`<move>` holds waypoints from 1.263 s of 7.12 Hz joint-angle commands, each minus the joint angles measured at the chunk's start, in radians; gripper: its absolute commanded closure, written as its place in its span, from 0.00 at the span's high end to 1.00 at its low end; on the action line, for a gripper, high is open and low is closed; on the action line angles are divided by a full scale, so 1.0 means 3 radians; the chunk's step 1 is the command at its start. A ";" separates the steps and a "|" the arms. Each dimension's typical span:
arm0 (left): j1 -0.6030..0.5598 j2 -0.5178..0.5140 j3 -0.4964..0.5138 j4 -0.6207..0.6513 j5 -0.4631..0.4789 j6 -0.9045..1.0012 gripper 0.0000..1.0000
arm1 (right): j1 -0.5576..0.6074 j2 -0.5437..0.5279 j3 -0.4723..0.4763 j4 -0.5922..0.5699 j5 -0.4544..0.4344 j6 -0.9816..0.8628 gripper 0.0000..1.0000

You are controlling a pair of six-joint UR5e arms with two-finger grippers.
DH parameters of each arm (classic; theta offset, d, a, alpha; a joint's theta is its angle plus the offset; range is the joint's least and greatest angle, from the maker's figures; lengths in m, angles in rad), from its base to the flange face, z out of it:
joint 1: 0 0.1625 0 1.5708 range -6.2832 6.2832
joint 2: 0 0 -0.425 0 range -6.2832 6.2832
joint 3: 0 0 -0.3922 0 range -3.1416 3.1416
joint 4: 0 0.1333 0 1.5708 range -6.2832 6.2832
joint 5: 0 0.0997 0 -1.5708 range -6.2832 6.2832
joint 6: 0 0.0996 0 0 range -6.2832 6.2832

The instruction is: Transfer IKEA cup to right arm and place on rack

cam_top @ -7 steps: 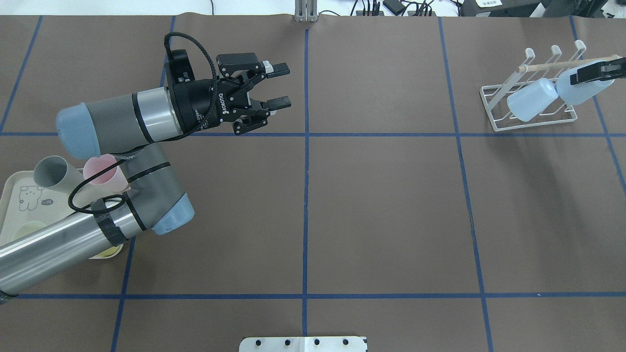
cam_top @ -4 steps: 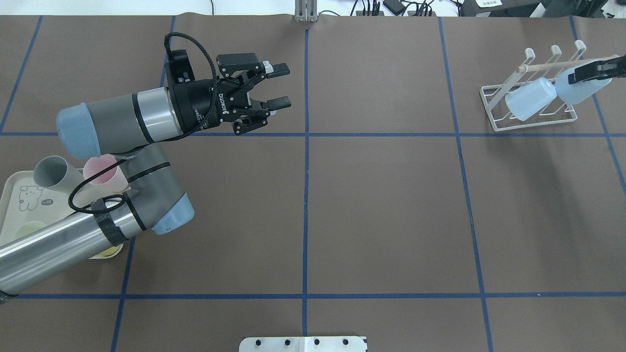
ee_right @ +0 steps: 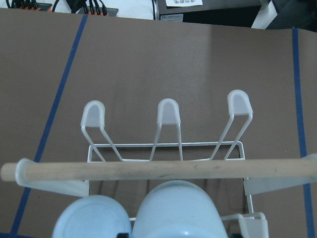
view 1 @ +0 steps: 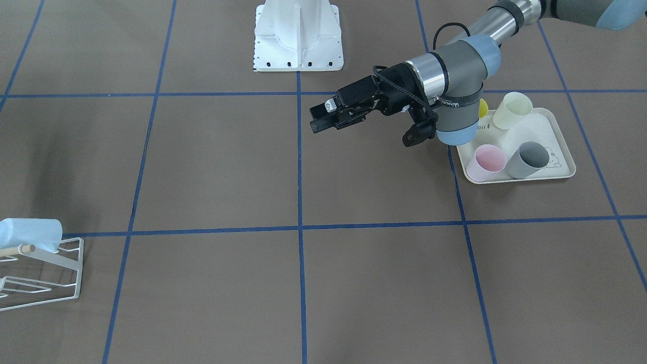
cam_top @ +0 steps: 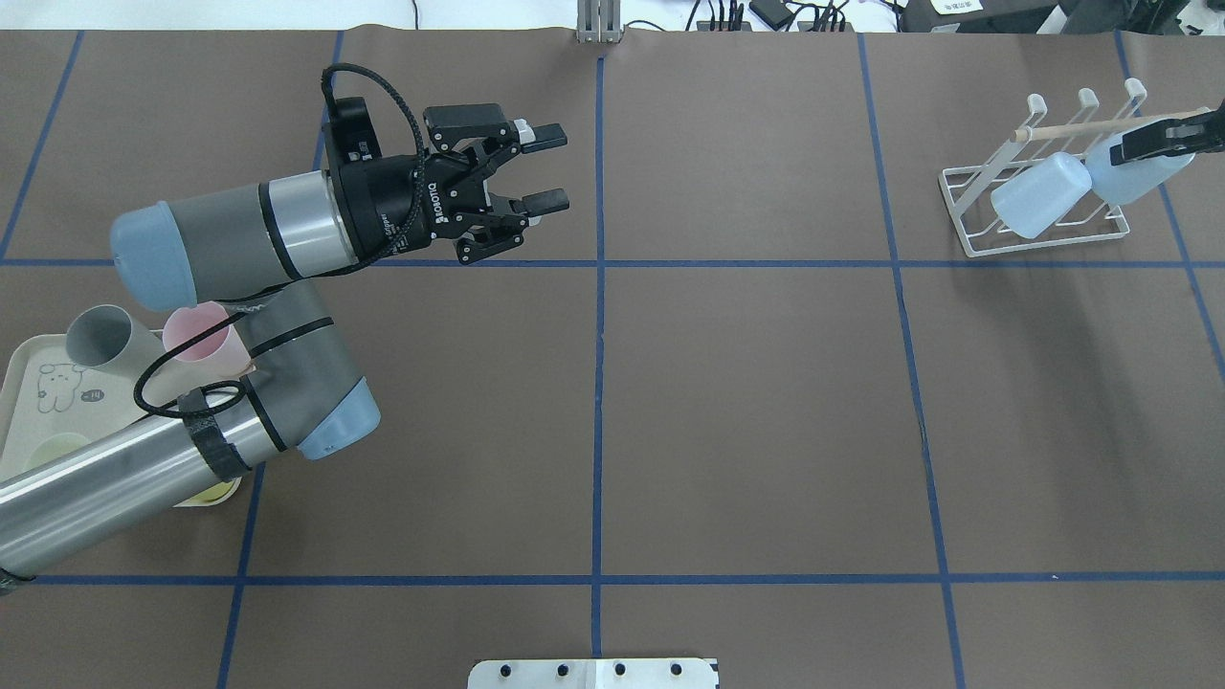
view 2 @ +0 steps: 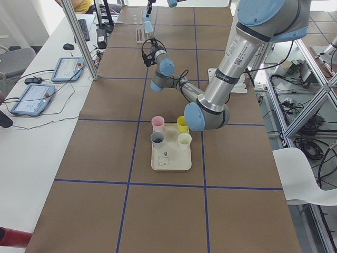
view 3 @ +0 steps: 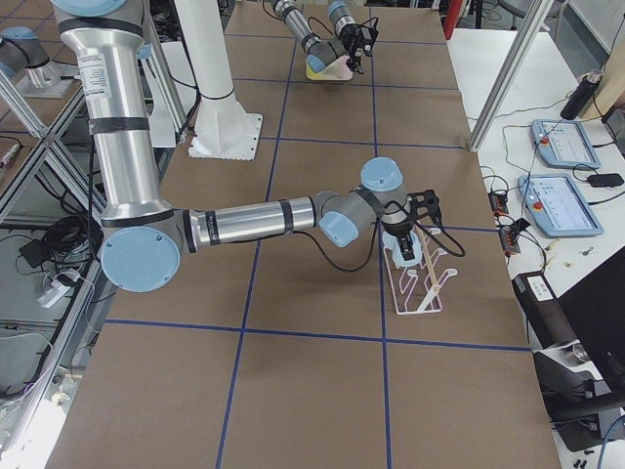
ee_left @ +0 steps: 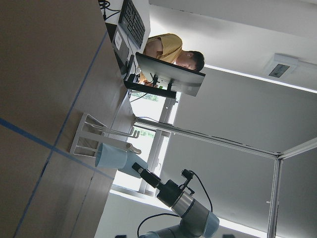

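The white wire rack (cam_top: 1088,97) with its wooden dowel (cam_top: 1077,127) stands at the far right of the table. One pale blue IKEA cup (cam_top: 1039,195) hangs tilted on it. A second pale blue cup (cam_top: 1141,177) sits beside it against the rack, and my right gripper (cam_top: 1139,151) is shut on it, reaching in from the right edge. In the right wrist view this held cup (ee_right: 176,210) fills the bottom centre, just below the dowel (ee_right: 148,171). My left gripper (cam_top: 547,169) hovers open and empty left of the table's centre line.
A cream tray (cam_top: 29,383) at the near left holds a grey cup (cam_top: 100,335) and a pink cup (cam_top: 196,330); the left arm hides part of it. The front view also shows cream (view 1: 513,110) and yellow (view 1: 482,107) cups there. A person (ee_left: 171,49) sits beyond the table.
My right gripper and the cup it holds have shifted slightly left and farther back against the rack; the hanging cup jostled a little. The left arm has not moved.
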 commanded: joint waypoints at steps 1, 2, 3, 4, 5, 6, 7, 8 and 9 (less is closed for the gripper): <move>0.0000 0.0000 0.0000 0.0000 0.0000 0.0000 0.71 | -0.0005 0.0005 -0.0051 0.0006 0.0005 0.0005 0.00; 0.0000 0.0000 0.0000 0.0000 0.0000 0.0000 0.71 | -0.0015 0.0005 -0.0056 0.0006 0.0005 0.0025 0.00; 0.0000 0.0000 0.0000 0.0000 0.0000 0.0000 0.71 | -0.0025 0.0010 -0.0066 0.0006 0.0005 0.0036 0.14; 0.0000 0.0000 0.0000 0.0000 0.0000 0.0000 0.71 | -0.0031 0.0010 -0.0067 0.0006 0.0000 0.0036 0.44; 0.0000 -0.0005 -0.0005 0.0000 0.0000 0.0000 0.71 | -0.0046 0.0010 -0.0072 0.0001 -0.0005 0.0041 0.66; 0.0000 0.0000 0.0000 0.0000 0.0000 0.0000 0.71 | -0.0046 0.0010 -0.0077 0.0001 -0.0005 0.0041 0.81; 0.0000 0.0000 0.0000 0.0000 0.0005 0.0000 0.71 | -0.0051 0.0046 -0.0092 0.0001 -0.0010 0.0086 0.99; 0.0000 0.0000 0.0000 0.0000 0.0005 0.0000 0.71 | -0.0051 0.0056 -0.0117 0.0006 -0.0010 0.0097 0.99; 0.0000 0.0000 0.0000 0.0000 0.0005 0.0000 0.71 | -0.0051 0.0056 -0.0113 0.0011 -0.0005 0.0097 0.99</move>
